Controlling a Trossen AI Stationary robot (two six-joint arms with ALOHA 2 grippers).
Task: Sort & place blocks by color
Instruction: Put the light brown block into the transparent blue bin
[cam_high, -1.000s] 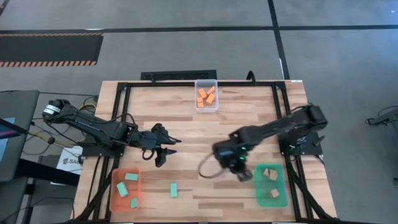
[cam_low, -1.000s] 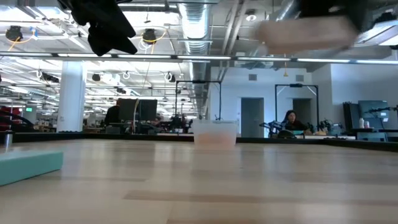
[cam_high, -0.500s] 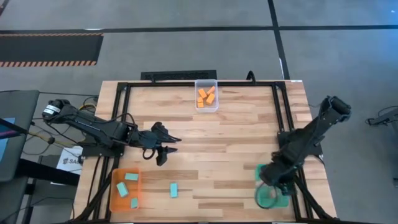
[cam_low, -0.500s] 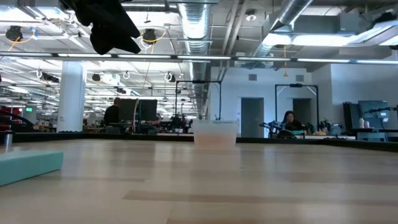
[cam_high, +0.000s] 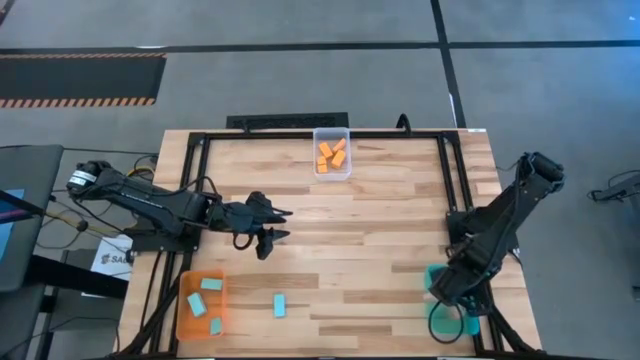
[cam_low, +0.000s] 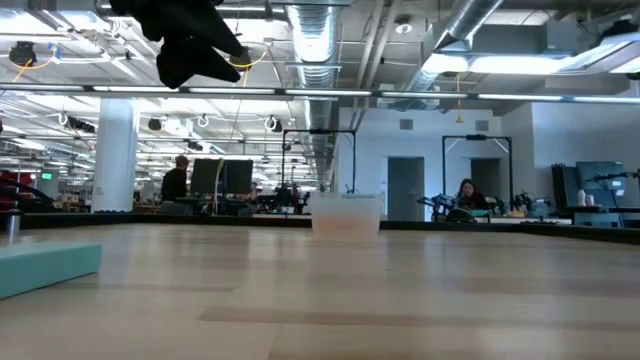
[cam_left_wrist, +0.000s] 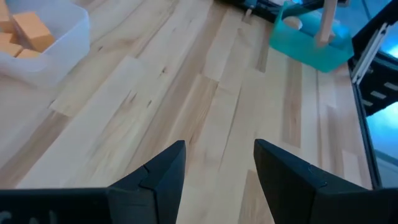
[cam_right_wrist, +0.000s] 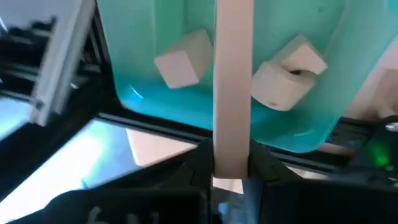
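My right gripper (cam_high: 455, 295) hovers over the teal-green tray (cam_high: 431, 277) at the near right and is shut on a long tan wood block (cam_right_wrist: 233, 93). Three tan blocks (cam_right_wrist: 183, 59) (cam_right_wrist: 286, 78) lie in that tray (cam_right_wrist: 143, 99). My left gripper (cam_high: 266, 238) hangs open above the bare table left of centre, with nothing between its fingers (cam_left_wrist: 158, 177). A teal block (cam_high: 280, 305) lies flat on the table near the front edge. Other teal blocks lie in the orange tray (cam_high: 187, 322), and orange blocks (cam_high: 331, 153) lie in the clear tray (cam_high: 332, 172). My right gripper pinches the long tan block by one end (cam_right_wrist: 231, 163) between its two fingers (cam_right_wrist: 200, 167). The fingers come steeply from above. The block sticks out beyond them along their line, lifted clear above the tray's inside.
The black table frame (cam_high: 300, 133) runs round the wooden top. The clear tray stands at the far middle (cam_low: 346, 213), the orange tray at the near left. A teal block (cam_low: 45, 268) shows close at the left of the low view. Bare wood lies in the table's middle.
My right gripper has swung from the table's middle toward its right near corner, carrying the tan block, and has rolled; it now stands over the teal-green tray. Most of the travel came in the first half second.
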